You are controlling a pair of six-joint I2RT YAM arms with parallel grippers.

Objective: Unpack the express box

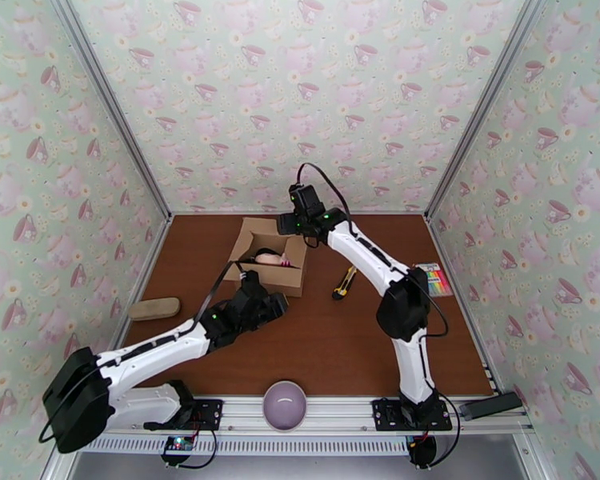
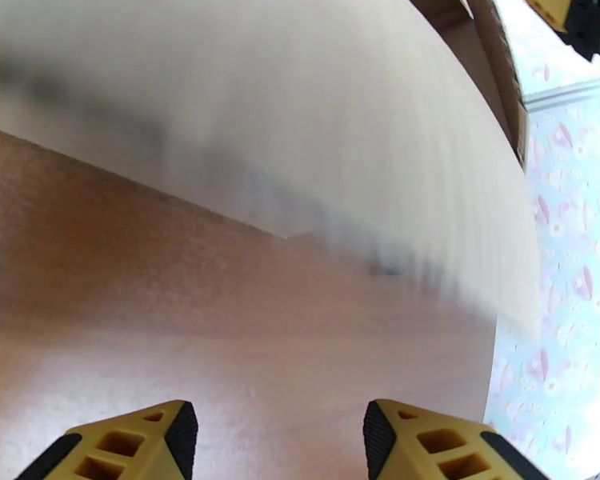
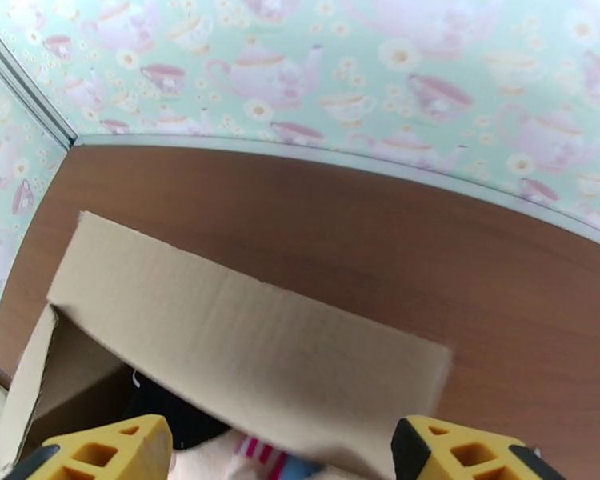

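Two arms meet at the express box [image 1: 289,280], which sits open left of the table's middle, flaps spread and a soft toy [image 1: 272,258] inside. The left gripper [image 1: 278,304] is at its near wall, the right gripper [image 1: 288,226] over its far right corner. By my reading, the opening is done and lifting the contents out comes next. Free table lies right of the box, short of the utility knife [image 1: 345,283].

Left wrist view: the left gripper [image 2: 280,442] has its jaws apart over bare table with nothing between them, and the box wall [image 2: 300,138] is blurred just ahead.

Right wrist view: the right gripper [image 3: 280,454] is spread wide above the far flap [image 3: 244,354]. The toy's striped part [image 3: 260,458] lies below, so reaching it means dropping in behind that flap's edge.
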